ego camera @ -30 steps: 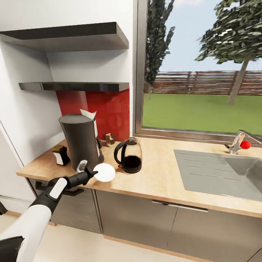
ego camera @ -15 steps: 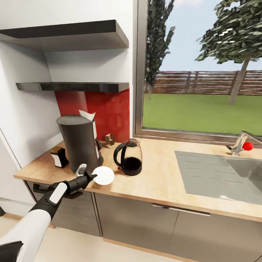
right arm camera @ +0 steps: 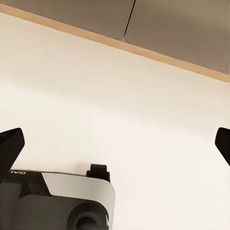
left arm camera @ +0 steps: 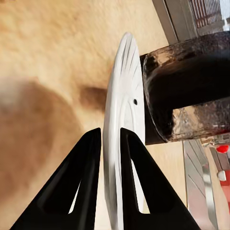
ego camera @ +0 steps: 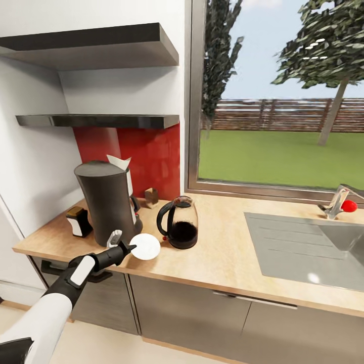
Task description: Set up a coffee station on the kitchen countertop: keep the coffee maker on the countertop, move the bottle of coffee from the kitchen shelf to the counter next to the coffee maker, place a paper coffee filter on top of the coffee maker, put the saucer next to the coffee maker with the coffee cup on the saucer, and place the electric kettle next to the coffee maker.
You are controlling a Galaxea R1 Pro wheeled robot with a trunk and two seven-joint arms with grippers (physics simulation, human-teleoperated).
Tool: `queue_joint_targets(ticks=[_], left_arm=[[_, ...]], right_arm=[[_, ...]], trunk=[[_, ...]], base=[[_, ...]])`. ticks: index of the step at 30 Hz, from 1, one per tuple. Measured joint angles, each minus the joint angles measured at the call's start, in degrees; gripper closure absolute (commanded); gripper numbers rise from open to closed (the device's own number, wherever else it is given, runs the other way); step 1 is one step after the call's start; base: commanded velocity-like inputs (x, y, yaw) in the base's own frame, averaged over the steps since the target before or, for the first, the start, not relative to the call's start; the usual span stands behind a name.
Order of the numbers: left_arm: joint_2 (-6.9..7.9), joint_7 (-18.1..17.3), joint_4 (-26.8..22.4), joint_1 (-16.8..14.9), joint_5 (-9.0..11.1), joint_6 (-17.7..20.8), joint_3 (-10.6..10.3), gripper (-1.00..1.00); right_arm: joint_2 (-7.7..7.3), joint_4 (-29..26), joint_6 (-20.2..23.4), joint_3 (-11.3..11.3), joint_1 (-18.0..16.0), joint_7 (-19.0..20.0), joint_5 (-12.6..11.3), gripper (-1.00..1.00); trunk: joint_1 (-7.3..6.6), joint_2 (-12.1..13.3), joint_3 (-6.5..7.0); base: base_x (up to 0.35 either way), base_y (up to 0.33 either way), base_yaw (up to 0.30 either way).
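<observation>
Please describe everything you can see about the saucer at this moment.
The saucer is a small, round, plain white plate with faint radial ridges and a tiny dark dot on its face. The left gripper is shut on its rim, one black finger on each face. It is held over the front edge of the countertop, between the coffee maker and the electric kettle. Whether it touches the countertop cannot be told.

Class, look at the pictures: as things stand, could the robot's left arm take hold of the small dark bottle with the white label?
Probably not: the left gripper is already shut on the round white saucer.
</observation>
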Motion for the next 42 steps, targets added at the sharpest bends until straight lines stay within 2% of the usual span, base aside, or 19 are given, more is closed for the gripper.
queue_joint_targets(ticks=[10,17,26,37,38,42], left_arm=[[0.00,0.0,0.9,1.1,0.3,-0.3,0.1,1.00],[-0.05,0.4,4.1,1.2,0.5,-5.8,0.1,1.00],[-0.71,0.4,4.4,1.2,0.5,-6.2,0.1,1.00],[-0.68,0.6,4.6,1.2,0.5,-6.1,0.2,1.00],[-0.70,0.6,4.6,1.2,0.5,-6.1,0.2,-1.00],[-0.72,0.6,4.6,1.2,0.5,-6.2,0.1,-1.00]], right_arm=[[0.09,0.0,0.0,0.0,0.0,-0.1,0.0,-1.00],[0.09,0.0,0.0,0.0,0.0,-0.1,0.0,-1.00],[0.09,0.0,0.0,0.0,0.0,-0.1,0.0,-1.00],[0.09,0.0,0.0,0.0,0.0,-0.1,0.0,-1.00],[0.09,0.0,0.0,0.0,0.0,-0.1,0.0,-1.00],[0.09,0.0,0.0,0.0,0.0,-0.1,0.0,-1.00]], trunk=[[0.00,0.0,0.00],[0.00,0.0,0.00],[-0.02,0.0,0.00],[0.00,0.0,0.00],[0.00,0.0,0.00],[0.00,0.0,0.00]], base=[[0.001,0.000,0.000],[0.000,0.000,0.000],[0.194,0.000,0.000],[0.019,0.000,0.000],[0.000,0.000,0.000],[0.000,0.000,0.000]])
